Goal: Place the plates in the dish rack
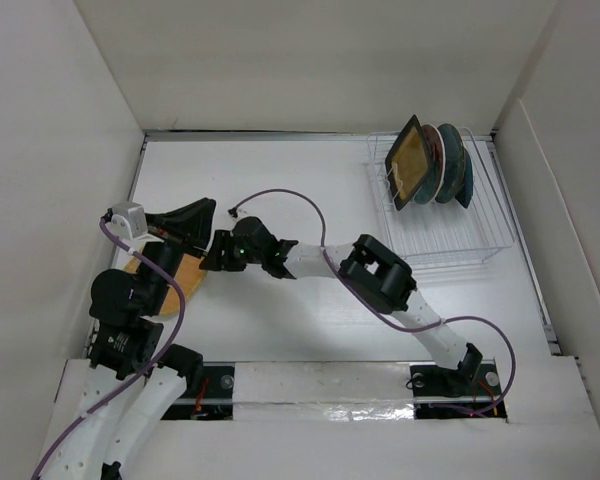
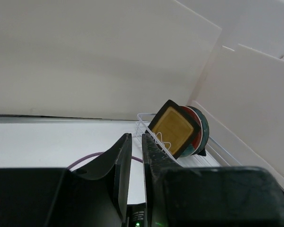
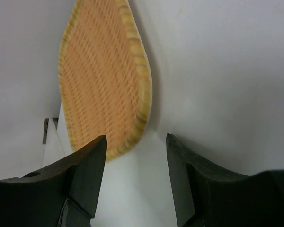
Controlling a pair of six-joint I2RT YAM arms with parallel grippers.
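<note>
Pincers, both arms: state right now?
Left pincer: barely open, thin gap, holding nothing.
Right pincer: open, empty; tan-orange plate ahead, not gripped.

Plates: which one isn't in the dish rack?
The round tan-orange plate, lying on the table at the left, just ahead of the open right gripper. The other plates all stand on edge in the dish rack.

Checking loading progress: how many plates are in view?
5. Four stand in the dish rack: mustard square, marbled, teal, dark blue. The tan-orange plate lies on the table, far left. Others may be hidden.
</note>
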